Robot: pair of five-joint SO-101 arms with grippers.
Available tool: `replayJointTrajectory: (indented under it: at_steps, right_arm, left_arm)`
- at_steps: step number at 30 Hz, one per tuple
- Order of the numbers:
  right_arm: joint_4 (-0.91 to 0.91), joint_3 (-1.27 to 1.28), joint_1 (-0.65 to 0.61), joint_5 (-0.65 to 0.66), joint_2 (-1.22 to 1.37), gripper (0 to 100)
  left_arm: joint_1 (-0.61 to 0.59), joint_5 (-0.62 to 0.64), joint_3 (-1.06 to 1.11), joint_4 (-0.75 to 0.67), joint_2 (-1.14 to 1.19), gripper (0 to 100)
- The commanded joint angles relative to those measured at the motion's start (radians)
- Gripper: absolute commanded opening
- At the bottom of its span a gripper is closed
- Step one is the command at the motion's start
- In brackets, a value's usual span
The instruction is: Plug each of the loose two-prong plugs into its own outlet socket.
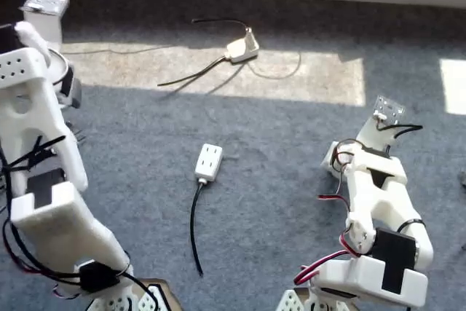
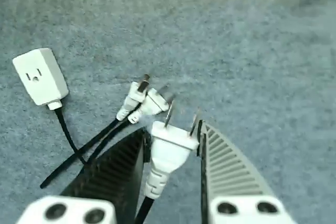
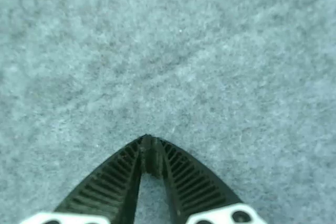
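While the left gripper (image 2: pixel 173 129) clamps a white two-prong plug (image 2: pixel 169 148), the right gripper (image 3: pixel 148 142) hangs pinched shut over grey carpet (image 3: pixel 210 51); a white corded outlet block (image 1: pixel 208 162) lies six o'clock from a white adapter (image 1: pixel 242 49).

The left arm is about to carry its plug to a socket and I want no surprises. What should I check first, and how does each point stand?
1. Grip: ok; left gripper is shut on the white plug.
2. Prongs: ok; both stick out free beyond the grip.
3. Target: ok; outlet socket lies face up on the carpet, slots empty.
4. Path: not ok; two loose plugs and their cords lie close ahead.
5. Other arm: ok; right gripper is shut, empty, over bare carpet.
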Motion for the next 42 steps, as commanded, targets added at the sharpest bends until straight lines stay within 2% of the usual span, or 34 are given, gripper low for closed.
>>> replayJointTrajectory:
  at_steps: [1, 4, 9, 13, 17, 26, 31, 33, 39, 42]
  right_arm:
    - [-0.019, -0.03, -0.001, 0.002, -0.002, 0.6]
    - [-0.019, -0.03, -0.001, 0.002, -0.002, 0.6]
    - [-0.019, -0.03, -0.001, 0.002, -0.002, 0.6]
    - [-0.019, -0.03, -0.001, 0.002, -0.002, 0.6]
    - [-0.019, -0.03, -0.001, 0.002, -0.002, 0.6]
    - [-0.019, -0.03, -0.001, 0.002, -0.002, 0.6]
    - [-0.019, -0.03, -0.001, 0.002, -0.002, 0.6]
    - [-0.019, -0.03, -0.001, 0.002, -0.002, 0.6]
    - [-0.019, -0.03, -0.001, 0.002, -0.002, 0.6]
    - [-0.019, -0.03, -0.001, 0.002, -0.002, 0.6]
  left_arm:
    - [0.102, -0.044, 0.397, -0.003, -0.263, 4]
    - [0.128, -0.058, 0.628, -0.092, -0.303, 4]
    - [0.124, -0.058, 0.964, -0.451, -0.303, 4]
    - [0.131, -0.058, 1.138, -0.64, -0.303, 4]
    - [0.156, -0.058, 1.224, -0.746, -0.303, 5]
    - [0.15, -0.058, 1.224, -0.756, -0.308, 5]
    - [0.148, -0.058, 1.211, -0.726, -0.314, 22]
    - [0.136, -0.063, 1.176, -0.697, -0.314, 22]
    - [0.101, -0.212, 1.038, -0.549, -0.309, 21]
    - [0.074, -0.259, 1.015, -0.543, -0.305, 21]
